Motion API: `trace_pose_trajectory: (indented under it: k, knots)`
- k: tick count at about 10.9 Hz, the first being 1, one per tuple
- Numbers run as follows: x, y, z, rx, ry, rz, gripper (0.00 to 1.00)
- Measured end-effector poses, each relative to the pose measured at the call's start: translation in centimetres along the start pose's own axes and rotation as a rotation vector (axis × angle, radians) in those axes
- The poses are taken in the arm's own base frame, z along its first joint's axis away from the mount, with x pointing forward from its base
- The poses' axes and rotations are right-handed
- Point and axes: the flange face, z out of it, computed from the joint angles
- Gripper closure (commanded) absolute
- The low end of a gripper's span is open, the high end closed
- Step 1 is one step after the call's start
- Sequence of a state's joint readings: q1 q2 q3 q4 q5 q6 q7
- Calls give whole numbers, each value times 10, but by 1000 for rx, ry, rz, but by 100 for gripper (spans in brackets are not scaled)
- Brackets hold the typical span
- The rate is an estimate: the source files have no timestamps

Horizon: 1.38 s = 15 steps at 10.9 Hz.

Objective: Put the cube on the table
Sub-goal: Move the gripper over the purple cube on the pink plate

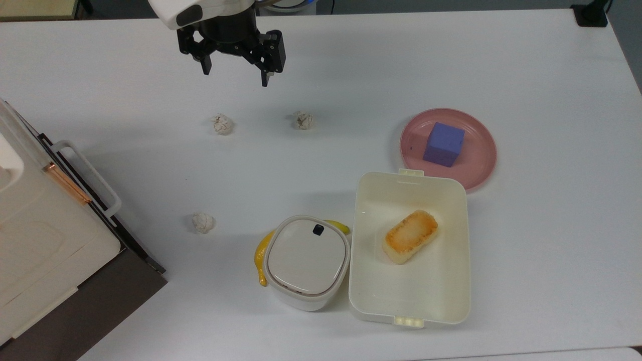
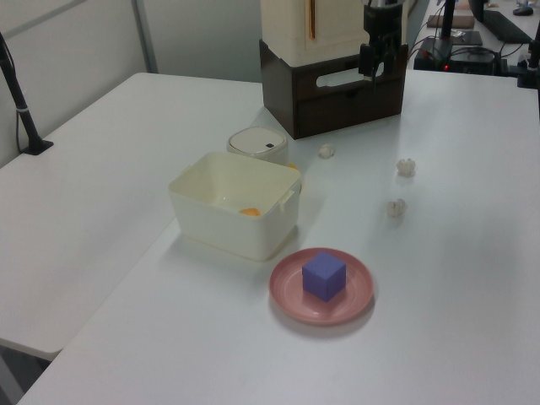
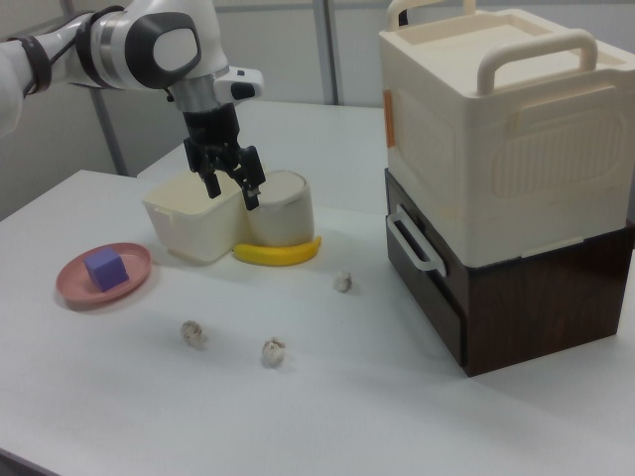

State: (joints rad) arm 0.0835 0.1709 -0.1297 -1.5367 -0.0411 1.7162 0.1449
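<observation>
The purple-blue cube (image 1: 443, 144) (image 2: 324, 276) (image 3: 105, 269) sits on a round pink plate (image 1: 416, 135) (image 2: 291, 295) (image 3: 74, 280) on the white table (image 1: 351, 65), at the top view's right. My gripper (image 1: 235, 75) (image 3: 233, 195) hangs open and empty above the table at the top view's upper left, far from the cube. In the left view the gripper (image 2: 371, 67) is at the far end of the table, in front of the stacked boxes.
An open cream box (image 1: 361, 250) holding a toasted bread piece (image 1: 410, 236) stands beside the plate. A lidded white pot (image 1: 307, 260) and a banana (image 1: 261, 258) adjoin it. Three crumpled balls (image 1: 222, 124) (image 1: 303, 120) (image 1: 203, 222) lie mid-table. A cream container on a brown drawer unit (image 1: 50, 225) fills the top view's left.
</observation>
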Motion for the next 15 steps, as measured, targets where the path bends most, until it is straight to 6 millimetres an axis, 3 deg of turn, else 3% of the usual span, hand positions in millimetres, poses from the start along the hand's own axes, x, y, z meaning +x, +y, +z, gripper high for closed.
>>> trace_pose_trajectory:
  k: [7,10,12,15]
  knots:
    - [0,0,0,3,-1,0,0]
    - [-2,-14,1,41,-8,-12,0]
    - [-10,-55,8,42,-24,-79,0]
    - [-26,-142,39,25,-68,-106,0]
